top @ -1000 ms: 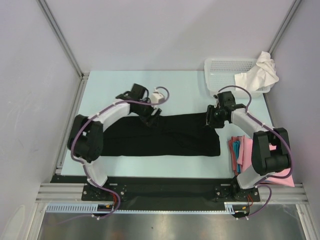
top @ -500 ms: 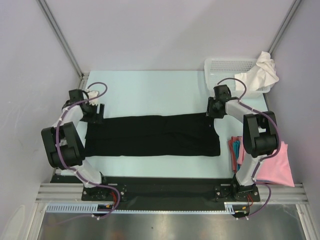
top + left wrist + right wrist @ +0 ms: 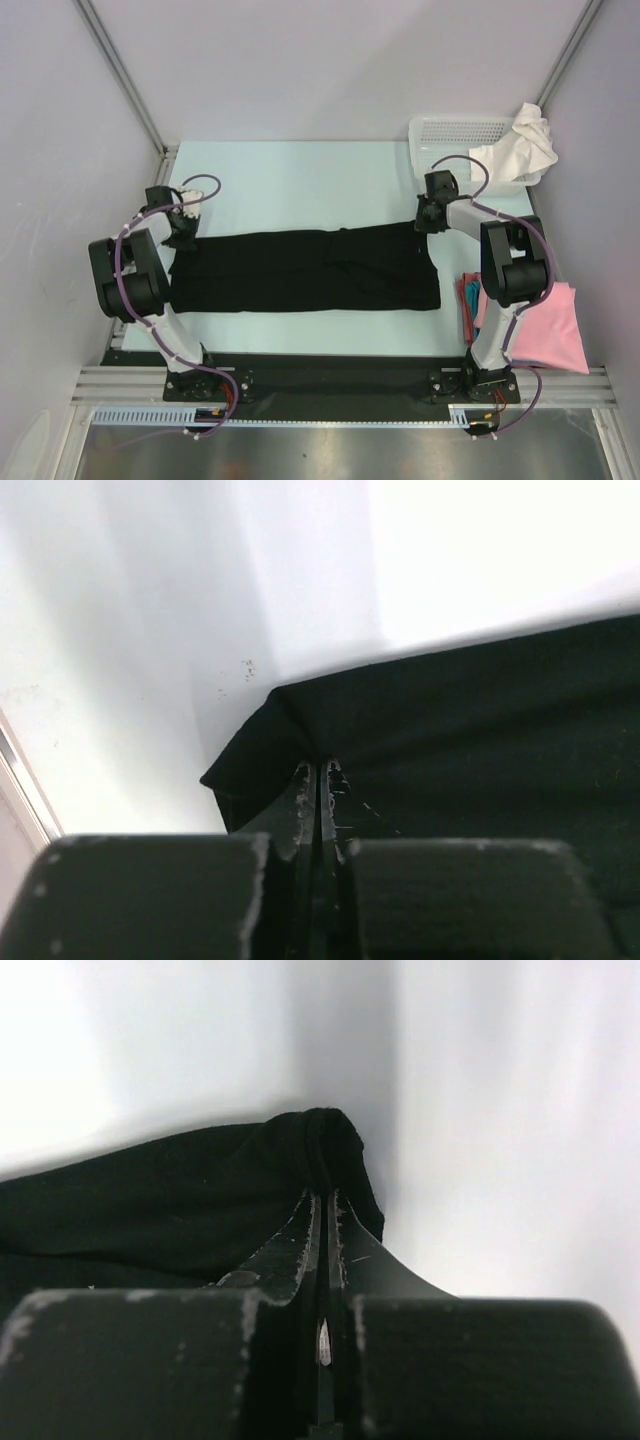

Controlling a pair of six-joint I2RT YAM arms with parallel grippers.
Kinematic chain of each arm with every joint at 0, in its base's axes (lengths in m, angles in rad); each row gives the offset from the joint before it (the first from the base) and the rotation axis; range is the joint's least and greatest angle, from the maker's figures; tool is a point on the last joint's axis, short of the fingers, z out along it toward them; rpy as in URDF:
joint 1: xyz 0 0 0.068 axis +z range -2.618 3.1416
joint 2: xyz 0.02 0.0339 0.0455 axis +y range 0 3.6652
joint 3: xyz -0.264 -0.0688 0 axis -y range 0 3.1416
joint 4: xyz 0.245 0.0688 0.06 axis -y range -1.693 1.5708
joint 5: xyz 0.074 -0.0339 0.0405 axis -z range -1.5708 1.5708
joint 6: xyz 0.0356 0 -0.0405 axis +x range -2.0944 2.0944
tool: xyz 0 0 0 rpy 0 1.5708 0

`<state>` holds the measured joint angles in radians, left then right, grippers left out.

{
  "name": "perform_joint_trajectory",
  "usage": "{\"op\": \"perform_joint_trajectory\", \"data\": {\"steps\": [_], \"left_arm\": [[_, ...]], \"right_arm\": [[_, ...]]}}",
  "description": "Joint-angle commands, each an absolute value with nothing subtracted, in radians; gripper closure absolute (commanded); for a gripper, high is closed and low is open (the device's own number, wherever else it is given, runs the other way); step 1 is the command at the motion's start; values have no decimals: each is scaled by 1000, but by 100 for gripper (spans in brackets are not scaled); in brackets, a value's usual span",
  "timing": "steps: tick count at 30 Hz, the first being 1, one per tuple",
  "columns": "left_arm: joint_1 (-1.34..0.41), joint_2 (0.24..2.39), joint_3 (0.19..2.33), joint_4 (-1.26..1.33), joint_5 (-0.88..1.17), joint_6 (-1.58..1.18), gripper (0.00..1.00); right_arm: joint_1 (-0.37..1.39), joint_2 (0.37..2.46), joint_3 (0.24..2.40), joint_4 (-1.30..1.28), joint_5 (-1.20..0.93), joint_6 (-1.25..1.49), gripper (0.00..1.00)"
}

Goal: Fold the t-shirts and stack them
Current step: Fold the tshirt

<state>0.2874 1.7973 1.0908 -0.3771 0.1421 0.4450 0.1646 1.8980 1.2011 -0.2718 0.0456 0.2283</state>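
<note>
jaws, left and right, pinch far corners of the black t-shirt [image 3: 310, 270].

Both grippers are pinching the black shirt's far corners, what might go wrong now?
The left gripper and right gripper each pinch only a corner edge of the black t-shirt; one may slip out, skewing the fold. The white mesh basket stands close behind the right gripper, so lifting that way could bump it.
</note>
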Motion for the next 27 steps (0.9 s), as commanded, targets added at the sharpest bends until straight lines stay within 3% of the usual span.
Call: {"op": "perform_joint_trajectory", "data": {"steps": [1, 13, 14, 15, 18, 23, 27], "left_arm": [[298, 1778, 1046, -350, 138, 483, 100], [422, 1714, 1006, -348, 113, 511, 100], [422, 1704, 999, -350, 129, 511, 100], [422, 1695, 996, -353, 144, 515, 100], [422, 1663, 994, -368, 186, 520, 100], [422, 1646, 1015, -390, 153, 535, 100], [422, 1625, 1006, -400, 155, 545, 100]], "right_arm": [[166, 1928, 1261, -219, 87, 222, 100], [196, 1934, 1327, -213, 32, 215, 99], [201, 1933, 1339, -215, 9, 209, 94], [207, 1931, 1347, -231, -21, 207, 78], [218, 1907, 1364, -267, -38, 201, 55], [227, 1807, 1336, -379, 24, 218, 50], [227, 1668, 1179, -436, 64, 274, 47]]}}
